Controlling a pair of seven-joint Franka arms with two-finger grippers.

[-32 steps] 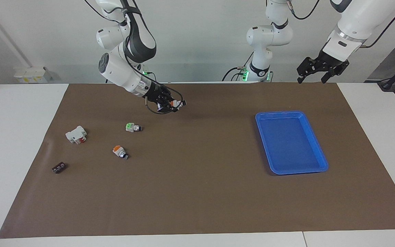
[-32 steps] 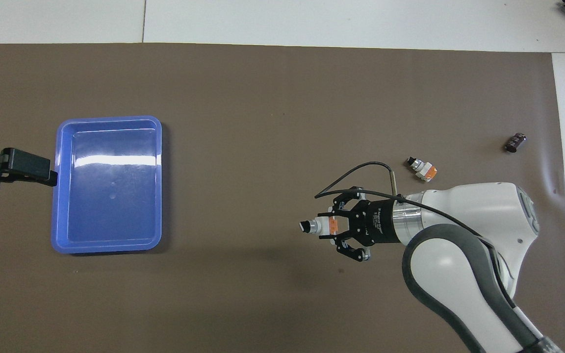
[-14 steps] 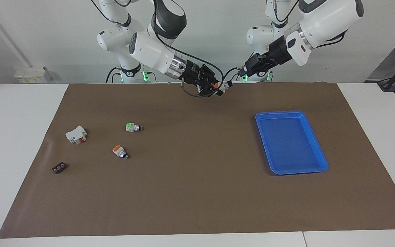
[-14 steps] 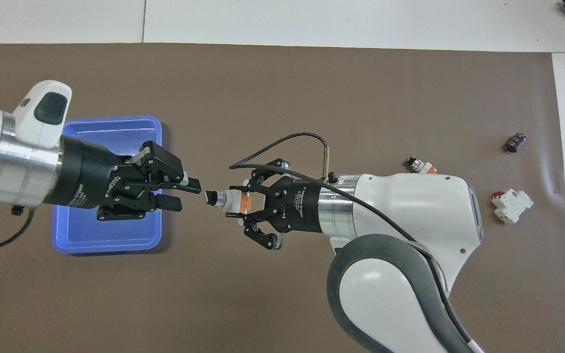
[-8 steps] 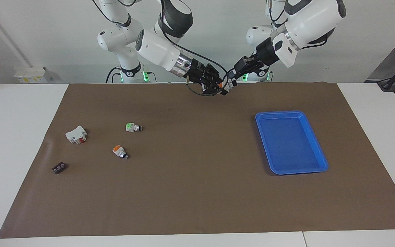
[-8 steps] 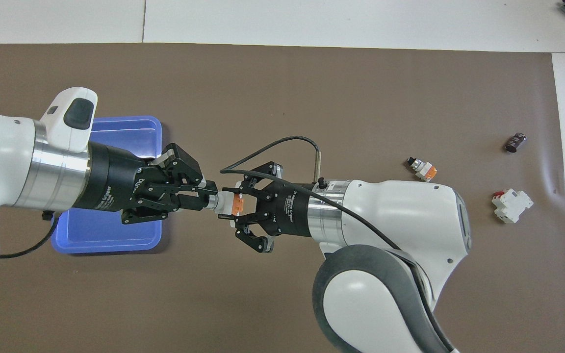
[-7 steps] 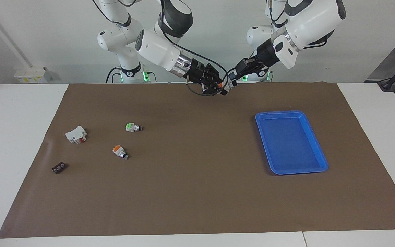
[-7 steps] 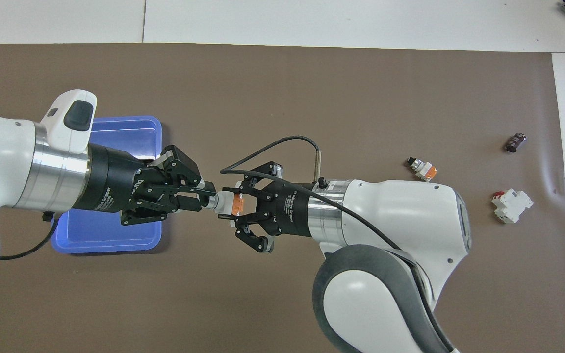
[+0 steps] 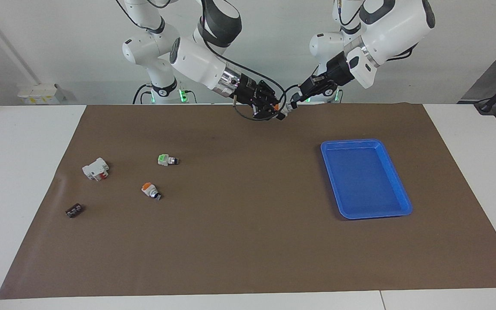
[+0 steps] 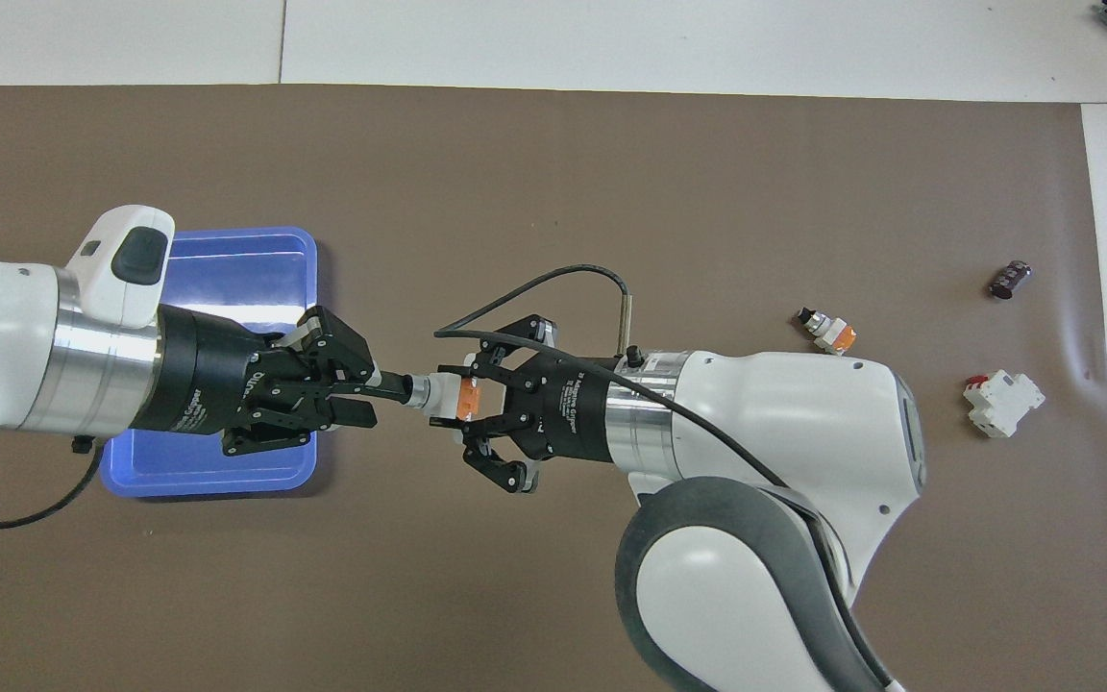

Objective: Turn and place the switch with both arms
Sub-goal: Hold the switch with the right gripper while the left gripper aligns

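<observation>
Above the mat's robot-side edge, facing view: our right gripper (image 9: 275,110) pinches the switch (image 9: 283,111), aloft, left gripper not yet gripping it. Overhead: right fingers (image 10: 465,370) clamp the orange-capped end, left fingertips (image 10: 398,385) still open at its black end; small, rigid, probably light, slick.

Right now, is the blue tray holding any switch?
No, the blue tray shows only its bare floor, while the orange-capped switch is up in the air between the two grippers.

Facing view high across the surface (image 9: 248,258); overhead steeply down, closer; both sharing the brown mat (image 10: 611,192).
</observation>
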